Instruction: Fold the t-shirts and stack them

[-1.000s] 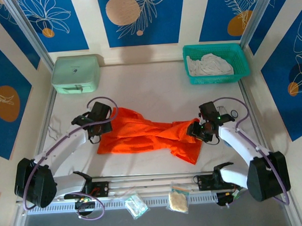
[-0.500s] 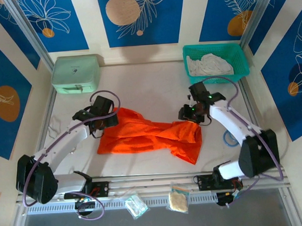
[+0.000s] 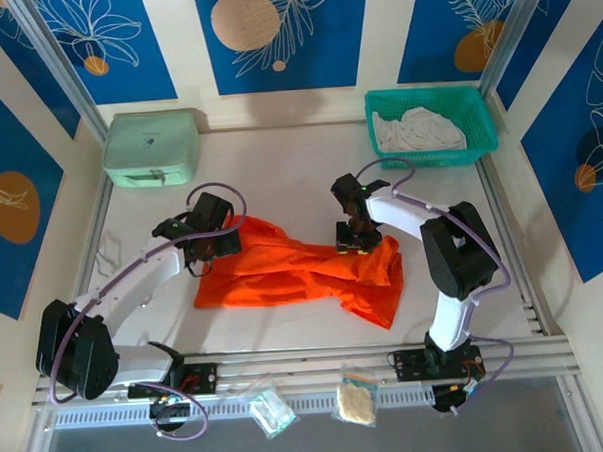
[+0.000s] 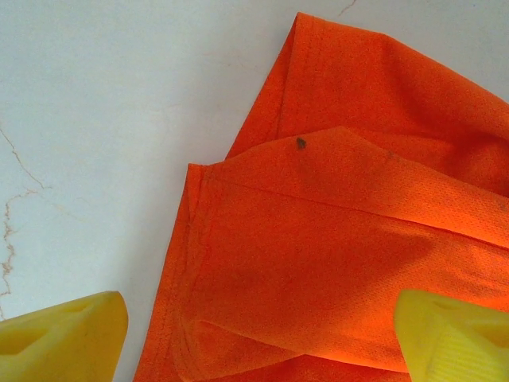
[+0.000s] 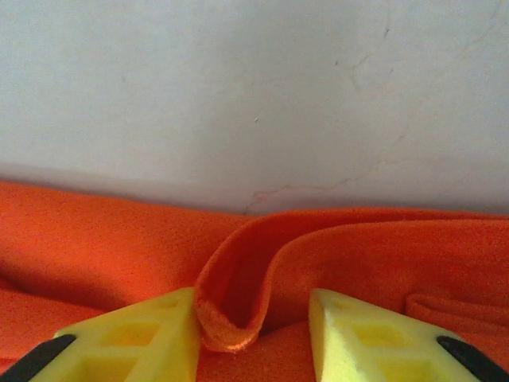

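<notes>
left claw (image 4: 254,342) released, fingers spread wide over left end of orange t-shirt (image 3: 284,272) | right claw (image 5: 253,314) part-open astride a raised fold at shirt's far edge, not clamped | shirt crumpled mid-tabletop (image 3: 279,167), long axis left-right

Blue floral wall panels (image 3: 334,54), white tabletop (image 3: 279,167)

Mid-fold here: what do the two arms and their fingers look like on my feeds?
The left arm and right arm have white links joined by black motor housings, and a thin purple cable loops off each wrist. The left fingers and right fingers are bright yellow and wedge-shaped; the right ones show hollow cut-outs and black at their bases.
</notes>
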